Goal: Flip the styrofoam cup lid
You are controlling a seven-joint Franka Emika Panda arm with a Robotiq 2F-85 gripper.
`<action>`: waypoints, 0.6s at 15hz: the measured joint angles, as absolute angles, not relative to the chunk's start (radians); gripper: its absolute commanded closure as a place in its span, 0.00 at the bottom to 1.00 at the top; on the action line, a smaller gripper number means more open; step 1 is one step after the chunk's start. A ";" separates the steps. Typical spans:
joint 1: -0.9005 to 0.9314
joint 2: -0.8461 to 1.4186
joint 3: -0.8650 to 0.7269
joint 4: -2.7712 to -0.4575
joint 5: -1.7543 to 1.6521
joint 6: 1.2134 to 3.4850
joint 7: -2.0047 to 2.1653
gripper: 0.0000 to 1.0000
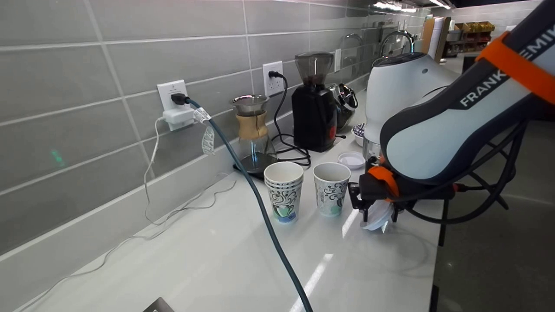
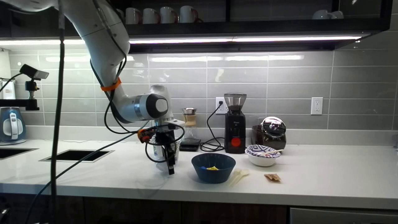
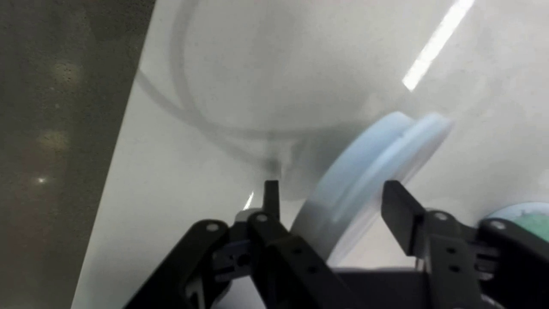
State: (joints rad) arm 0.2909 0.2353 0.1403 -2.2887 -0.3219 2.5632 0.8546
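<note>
The styrofoam cup lid (image 3: 356, 184) is a round white disc with a stepped rim. In the wrist view it stands steeply tilted between the two fingers. In an exterior view the lid (image 1: 376, 215) shows tilted under the gripper, close to the counter. My gripper (image 3: 332, 197) is open around the lid, with a visible gap at the left fingertip. The right fingertip overlaps the lid's rim; I cannot tell if they touch. The gripper also shows in both exterior views (image 1: 381, 211) (image 2: 169, 160). The lid's lower part is hidden behind the left finger.
A cup stack (image 1: 285, 195) and a single patterned cup (image 1: 331, 190) stand beside the gripper. Another flat white disc (image 1: 352, 160) lies behind them. A dark blue bowl (image 2: 214, 175) stands nearby. A thick cable (image 1: 260, 199) crosses the counter; its front edge (image 3: 118, 137) is close.
</note>
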 measured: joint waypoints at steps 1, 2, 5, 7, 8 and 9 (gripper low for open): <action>0.291 0.233 0.141 -2.289 -0.321 2.564 0.853 0.76; 0.291 0.232 0.141 -2.289 -0.319 2.564 0.852 0.82; 0.292 0.219 0.145 -2.288 -0.306 2.564 0.838 1.00; 0.292 0.204 0.148 -2.289 -0.290 2.554 0.824 1.00; 0.292 0.194 0.151 -2.290 -0.278 2.536 0.816 1.00; 0.292 0.181 0.152 -2.292 -0.271 2.514 0.813 0.99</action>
